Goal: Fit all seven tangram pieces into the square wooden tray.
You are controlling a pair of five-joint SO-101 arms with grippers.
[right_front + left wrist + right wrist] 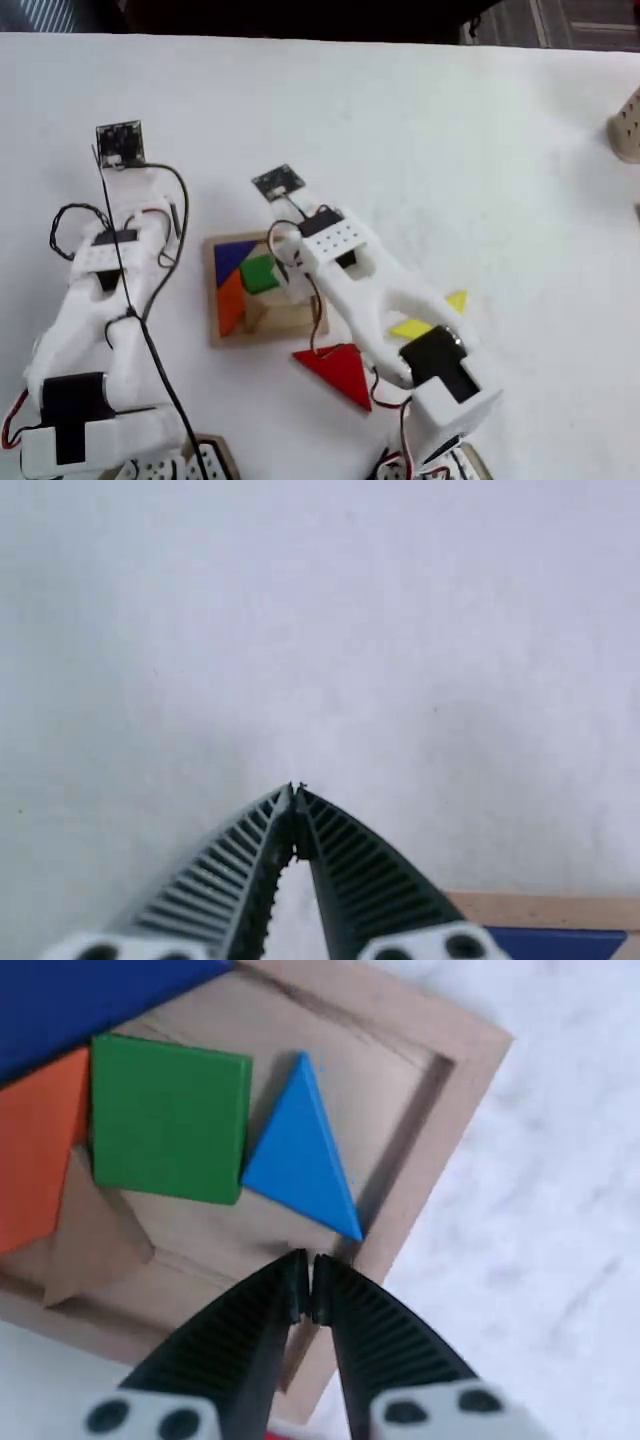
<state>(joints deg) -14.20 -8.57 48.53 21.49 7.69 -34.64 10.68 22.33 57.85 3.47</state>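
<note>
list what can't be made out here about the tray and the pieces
- High view: the right arm covers the right side of the tray and part of the yellow shapes, so whether they are one piece or two cannot be told.
- Left wrist view: the picture's edge cuts off the tray corner and the dark blue piece.
- Right wrist view: the orange piece and the dark blue piece run off the edge.

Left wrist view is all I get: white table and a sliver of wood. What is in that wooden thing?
Observer: The tray holds five pieces: a dark blue piece, an orange piece, a green square, a small blue triangle, a plain wood-coloured triangle.
Visitor: Any left outside?
Observer: A red triangle and a yellow piece lie on the table near the tray.
Visitor: And the other arm?
Observer: Its end effector is shut, empty, over the tray's rim.
</note>
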